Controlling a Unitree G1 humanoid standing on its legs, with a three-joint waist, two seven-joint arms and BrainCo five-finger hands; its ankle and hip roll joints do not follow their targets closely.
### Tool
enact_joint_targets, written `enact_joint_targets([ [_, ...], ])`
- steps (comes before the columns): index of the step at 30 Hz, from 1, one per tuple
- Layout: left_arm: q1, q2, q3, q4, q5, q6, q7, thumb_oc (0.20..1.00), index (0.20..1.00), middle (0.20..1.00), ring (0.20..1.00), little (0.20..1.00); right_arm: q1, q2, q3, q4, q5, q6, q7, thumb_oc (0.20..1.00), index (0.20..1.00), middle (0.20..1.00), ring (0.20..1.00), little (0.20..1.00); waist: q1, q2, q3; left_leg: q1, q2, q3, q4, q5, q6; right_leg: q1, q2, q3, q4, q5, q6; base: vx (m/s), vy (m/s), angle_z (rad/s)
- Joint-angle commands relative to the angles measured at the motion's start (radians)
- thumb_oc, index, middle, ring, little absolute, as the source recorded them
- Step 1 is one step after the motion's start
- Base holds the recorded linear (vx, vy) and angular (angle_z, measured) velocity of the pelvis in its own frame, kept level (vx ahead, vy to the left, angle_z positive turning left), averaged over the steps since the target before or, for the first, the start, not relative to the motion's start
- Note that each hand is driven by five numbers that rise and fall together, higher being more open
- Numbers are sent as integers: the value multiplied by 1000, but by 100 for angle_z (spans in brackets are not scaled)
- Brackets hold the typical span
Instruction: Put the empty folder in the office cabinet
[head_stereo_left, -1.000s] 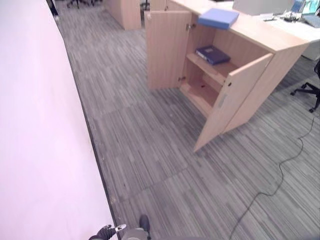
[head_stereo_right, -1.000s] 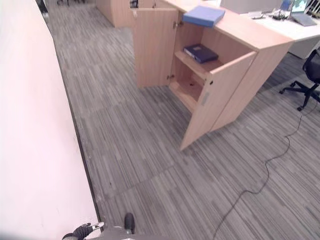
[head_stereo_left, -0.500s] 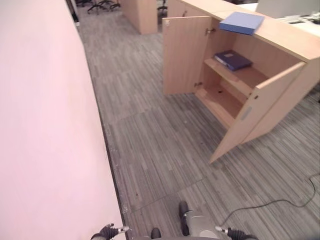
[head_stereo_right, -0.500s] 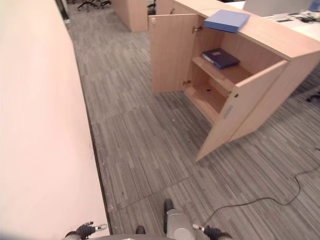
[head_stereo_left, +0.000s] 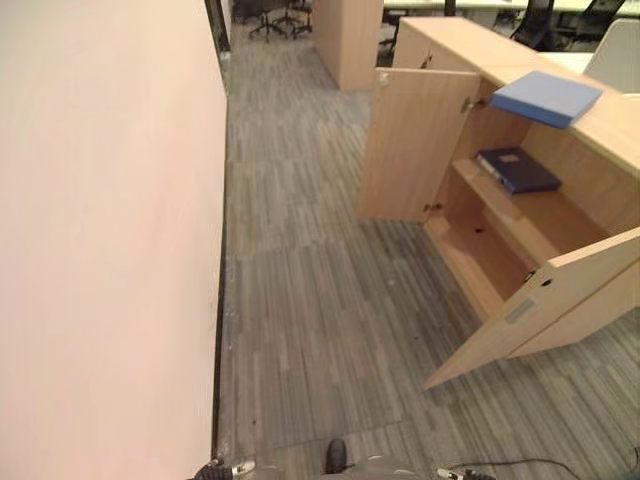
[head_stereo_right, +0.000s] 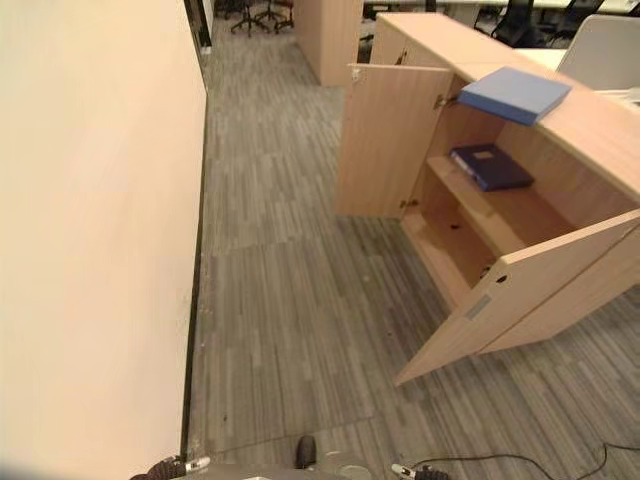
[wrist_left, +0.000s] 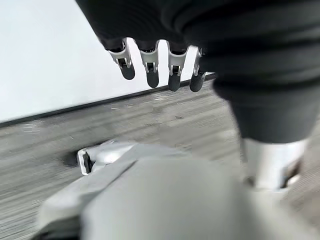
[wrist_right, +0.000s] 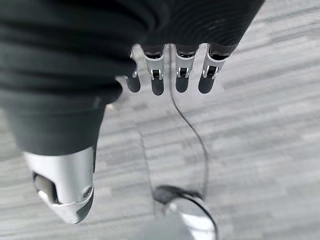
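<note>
The flat light-blue folder (head_stereo_left: 546, 97) lay on top of the pale wooden office cabinet (head_stereo_left: 470, 48), one corner overhanging the open compartment, well ahead and to my right. Its long axis ran roughly along the cabinet top. Both doors stood open, and a dark-blue binder (head_stereo_left: 517, 169) rested on the upper shelf. My left robot hand (wrist_left: 155, 62) and right robot hand (wrist_right: 170, 70) hung at my sides over the grey striped carpet (head_stereo_left: 300, 300), fingers relaxed and apart, holding nothing; I judged the right one nearer. Compared with a second before, the view had swung, bringing the cabinet closer and further right.
</note>
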Motion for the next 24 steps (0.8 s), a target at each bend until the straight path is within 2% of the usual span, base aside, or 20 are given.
enact_joint_targets([
  [1,-21,15,4,-20,3,-5,18,1000,1000,1000,1000,1000,-12,-25,8,26,38,5,-16,1000,1000,1000,1000,1000,-1,-15,52,-22,-34,73,-195,11,104,42,-48,86,28,-21,103,151,-39,-17],
  [3,-17,16,15,-14,-7,-7,20,1000,1000,1000,1000,1000,-15,-25,18,28,24,4,-19,1000,1000,1000,1000,1000,15,-17,58,-60,-36,55,-311,21,100,63,-51,96,26,-37,108,181,-13,-22],
  [4,-16,16,16,-11,-9,-7,22,1000,1000,1000,1000,1000,-15,-25,21,29,19,3,-20,1000,1000,1000,1000,1000,19,-9,57,-70,-31,36,-386,49,89,68,-45,99,27,-47,111,183,32,-21],
  [6,-12,13,19,-4,-14,-6,23,1000,1000,1000,1000,1000,-13,-23,25,22,8,0,-22,1000,1000,1000,1000,1000,30,14,57,-63,-14,-15,-567,150,59,95,-29,112,31,-70,113,227,55,-27],
  [7,-8,11,20,0,-16,-7,23,1000,1000,1000,1000,1000,-13,-26,26,18,4,-3,-23,1000,1000,1000,1000,1000,34,21,62,-63,-11,-39,-638,181,52,113,-27,121,35,-86,114,254,67,-35],
  [10,4,-1,28,12,-28,-8,20,1000,1000,1000,1000,1000,-4,-27,24,21,-10,-4,-27,1000,1000,1000,1000,1000,47,40,61,-85,1,-106,-791,216,34,147,-19,157,43,-120,113,227,55,-53],
  [12,8,-7,39,19,-41,-8,19,1000,1000,1000,1000,1000,3,-26,21,28,-21,-3,-24,1000,1000,1000,1000,1000,49,49,60,-100,10,-124,-829,225,23,166,-20,179,50,-138,115,207,77,-44],
  [15,17,-10,50,24,-54,-8,17,1000,1000,1000,1000,1000,13,-29,17,37,-30,-2,-17,1000,1000,1000,1000,1000,56,59,52,-121,19,-159,-829,229,11,195,-26,214,53,-160,120,299,140,-52],
  [16,22,-12,52,28,-57,-9,14,1000,1000,1000,1000,1000,21,-34,9,49,-34,2,-13,1000,1000,1000,1000,1000,63,69,42,-128,25,-199,-829,246,0,218,-32,250,53,-178,122,434,242,-46],
  [18,23,-14,53,37,-55,-6,14,1000,1000,1000,1000,1000,36,-33,-3,71,-43,10,-5,1000,1000,1000,1000,1000,68,79,28,-118,30,-226,-826,270,-7,245,-46,279,53,-194,134,537,389,-77],
  [19,24,-16,54,45,-55,-7,14,1000,1000,1000,1000,1000,52,-28,-19,92,-49,19,3,1000,1000,1000,1000,1000,68,85,-4,-115,14,-207,-788,287,-5,271,-107,281,67,-206,168,741,635,-110],
  [20,18,-11,45,42,-48,-8,12,1000,1000,1000,1000,1000,57,-21,-29,94,-41,21,11,1000,1000,1000,1000,1000,67,77,-22,-134,-18,-175,-714,268,1,255,-158,273,100,-183,196,623,554,-80],
  [21,18,-10,45,42,-48,-8,12,1000,1000,1000,1000,1000,57,-21,-29,93,-41,21,11,1000,1000,1000,1000,1000,67,76,-23,-136,-19,-175,-710,266,2,254,-159,273,100,-183,197,452,430,-11],
  [22,10,-1,38,33,-37,-10,12,1000,1000,1000,1000,1000,56,-23,-33,83,-30,22,19,1000,1000,1000,1000,1000,65,67,-35,-142,-61,-140,-646,220,24,219,-212,277,169,-94,224,348,348,23],
  [23,4,4,32,29,-33,-11,10,1000,1000,1000,1000,1000,55,-28,-34,78,-29,24,21,1000,1000,1000,1000,1000,65,68,-38,-138,-85,-123,-632,195,50,193,-238,277,222,-28,223,348,348,23],
  [24,4,4,32,29,-33,-11,10,1000,1000,1000,1000,1000,55,-28,-35,78,-29,24,21,1000,1000,1000,1000,1000,66,67,-39,-140,-86,-122,-630,194,50,192,-239,278,222,-28,224,225,256,-10],
])
